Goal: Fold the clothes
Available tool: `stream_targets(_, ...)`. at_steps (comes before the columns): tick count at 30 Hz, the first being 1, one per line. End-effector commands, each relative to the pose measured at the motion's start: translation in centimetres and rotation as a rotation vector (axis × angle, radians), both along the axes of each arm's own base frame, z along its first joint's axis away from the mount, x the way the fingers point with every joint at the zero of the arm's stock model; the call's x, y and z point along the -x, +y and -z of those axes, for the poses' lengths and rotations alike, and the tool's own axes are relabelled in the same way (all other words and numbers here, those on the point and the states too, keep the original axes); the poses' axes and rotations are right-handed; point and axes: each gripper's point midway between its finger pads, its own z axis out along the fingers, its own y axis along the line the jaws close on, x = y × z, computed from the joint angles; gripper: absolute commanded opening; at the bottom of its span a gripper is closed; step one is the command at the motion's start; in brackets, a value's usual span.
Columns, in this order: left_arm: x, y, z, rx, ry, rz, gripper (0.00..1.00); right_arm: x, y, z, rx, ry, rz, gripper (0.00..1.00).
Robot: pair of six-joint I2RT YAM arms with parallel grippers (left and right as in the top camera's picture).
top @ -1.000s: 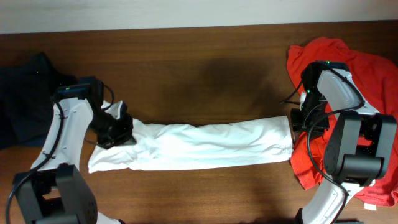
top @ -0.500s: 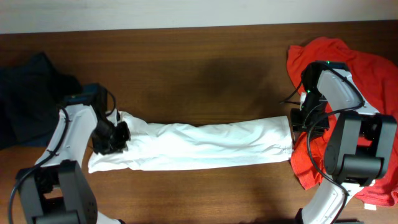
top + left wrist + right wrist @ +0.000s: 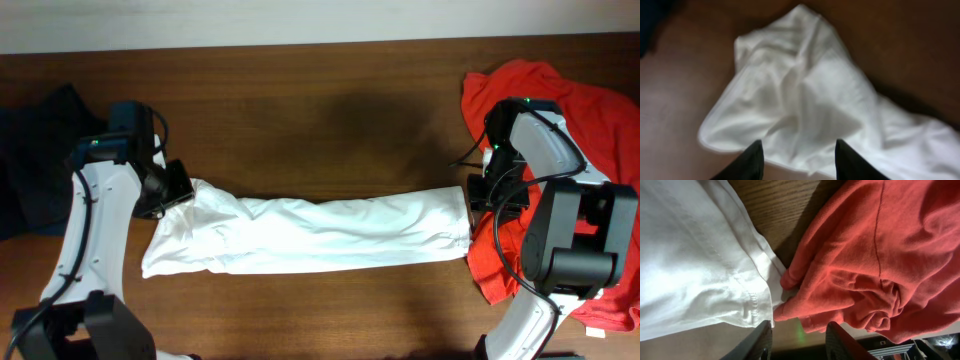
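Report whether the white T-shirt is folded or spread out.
Partly folded: the white T-shirt lies as a long narrow strip across the table, its left end rumpled, no sleeves spread out.

No readable text, label or number shows.

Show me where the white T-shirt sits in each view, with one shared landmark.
Overhead: white T-shirt, a long band across the lower middle.
Left wrist: its crumpled end fills the centre.
Right wrist: its hemmed edge fills the left half.
Shared landmark: wooden table.
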Motion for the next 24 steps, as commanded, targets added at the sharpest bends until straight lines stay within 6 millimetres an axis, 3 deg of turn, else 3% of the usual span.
stream_targets(1,-0.2,-1.6,3.0,0.106,0.049,0.017,0.46,0.0,-0.2,-0.3,0.010,-0.007,0.004,0.39)
stream_targets(4,0.7,-2.5,7.2,0.167,0.188,0.012,0.45,0.0,-0.2,-0.3,0.010,-0.007,0.004,0.39)
stream_targets(7,2.0,-2.8,9.6,0.193,0.300,0.004,0.44,0.0,-0.2,-0.3,0.010,-0.007,0.004,0.39)
stream_targets(8,2.3,-2.8,10.1,0.192,0.324,0.002,0.38,0.0,-0.2,-0.3,0.011,-0.007,0.004,0.39)
stream_targets(10,2.3,-2.3,10.3,0.167,0.329,0.001,0.08,0.0,-0.2,-0.3,0.011,-0.007,0.004,0.39)
stream_targets(11,2.2,-2.3,10.1,0.165,0.324,0.001,0.01,0.0,-0.2,-0.3,0.010,-0.007,0.004,0.39)
stream_targets(13,2.5,-1.9,9.6,0.139,0.331,-0.001,0.00,0.0,-0.2,-0.3,0.011,-0.007,0.004,0.39)
stream_targets(17,5.3,1.9,7.4,-0.095,0.409,-0.156,0.01,0.0,-0.2,-0.2,0.011,-0.008,0.004,0.39)
stream_targets(20,6.2,1.8,7.9,-0.096,0.435,-0.197,0.01,0.0,-0.2,-0.3,0.011,-0.008,0.004,0.39)
stream_targets(22,5.5,1.9,8.9,-0.101,0.395,-0.199,0.05,0.0,-0.2,-0.3,0.011,-0.008,0.004,0.39)
stream_targets(24,3.4,2.2,9.8,-0.105,0.300,-0.205,0.07,0.0,-0.2,-0.3,0.010,-0.008,0.004,0.39)
